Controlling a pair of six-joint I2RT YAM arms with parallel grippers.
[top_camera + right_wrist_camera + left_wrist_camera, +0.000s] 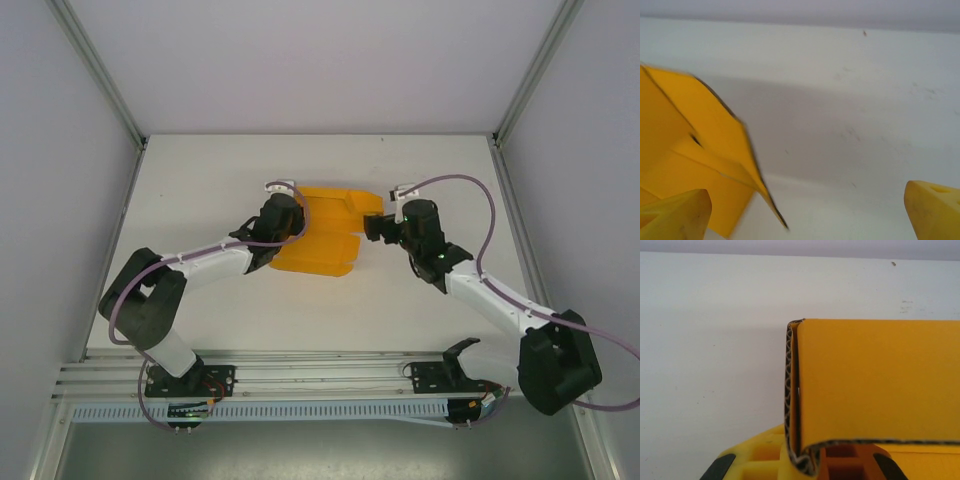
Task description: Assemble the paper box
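Bearing the paper box (320,238), white table (200,190) meets walls (300,60).

Left wrist view. The paper box (875,380), an orange-yellow corrugated panel, occupies the right half; its doubled left edge exposes the fluting. Its near edge sits between the yellow fingers (760,452) of the left gripper (837,467), whose jaws are closed on it. Beyond lies the white table (710,340), with a dark speck (893,263) at far right and a grey wall (790,245) behind.

Orange-yellow paper box (322,238) — partly folded, flap apparently upright — on the table (200,180).
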